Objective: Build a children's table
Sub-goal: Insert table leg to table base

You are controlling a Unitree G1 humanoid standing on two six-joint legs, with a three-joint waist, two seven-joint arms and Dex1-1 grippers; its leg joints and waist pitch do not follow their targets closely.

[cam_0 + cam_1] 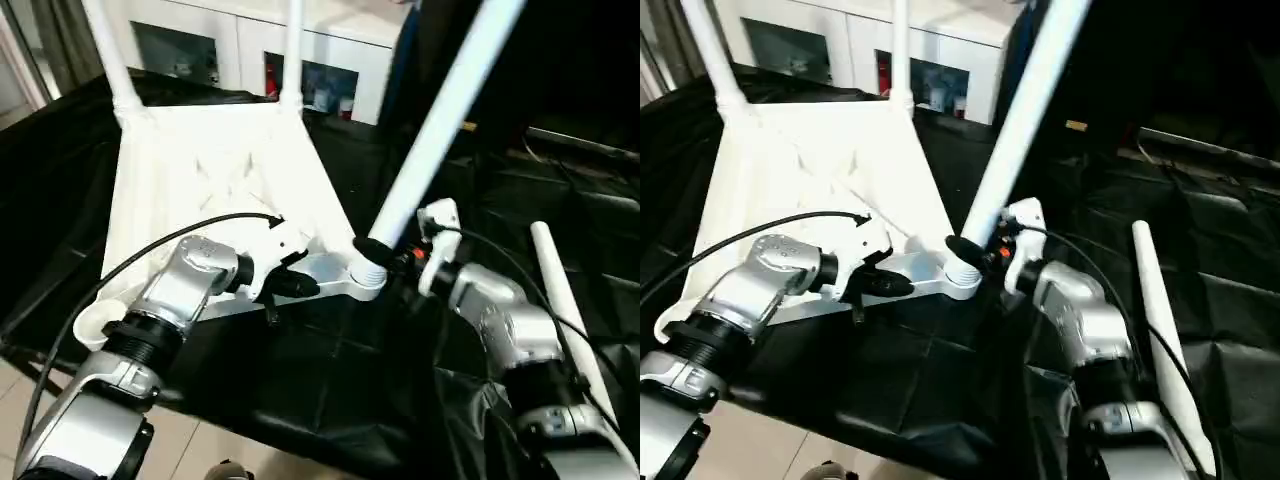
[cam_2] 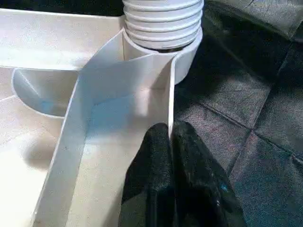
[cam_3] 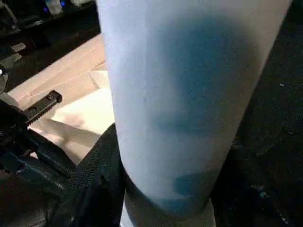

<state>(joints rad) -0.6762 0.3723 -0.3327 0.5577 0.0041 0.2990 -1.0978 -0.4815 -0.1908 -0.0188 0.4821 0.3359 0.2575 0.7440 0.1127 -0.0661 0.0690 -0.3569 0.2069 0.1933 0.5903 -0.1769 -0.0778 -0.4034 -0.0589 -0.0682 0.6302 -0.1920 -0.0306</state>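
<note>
Left eye view: the white plastic top (image 1: 215, 175) lies upside down on a desk draped in crinkled black cloth (image 1: 330, 360), its ribbed underside up, with crossing stiffening ribs moulded into the panel. Two slim tapered legs (image 1: 108, 50) stand upright in the round sockets at its two far corners. At the near left corner an open, cup-shaped socket (image 1: 92, 322) lies just inside the desk's near edge.

At the near right corner a third leg (image 1: 440, 110), a smooth matte tube, leans up and to the right out of its socket (image 1: 365, 280). Its ridged, threaded end shows just above the socket's rim in the left wrist view. The right gripper (image 1: 385, 255) is closed around this leg just above the thread; the black fingers (image 3: 97, 175) wrap the tube's lower part in the right wrist view.

The left gripper (image 2: 169, 142) has its two rubbery black fingers pressed together on the thin upright wall of the top's near rim, just beside that socket, one finger on each face of the wall.

A fourth leg (image 1: 562, 300) lies loose on the cloth towards the desk's right edge, beside the right forearm.

A white cabinet (image 1: 250, 45) with glass doors stands beyond the desk's far edge.
</note>
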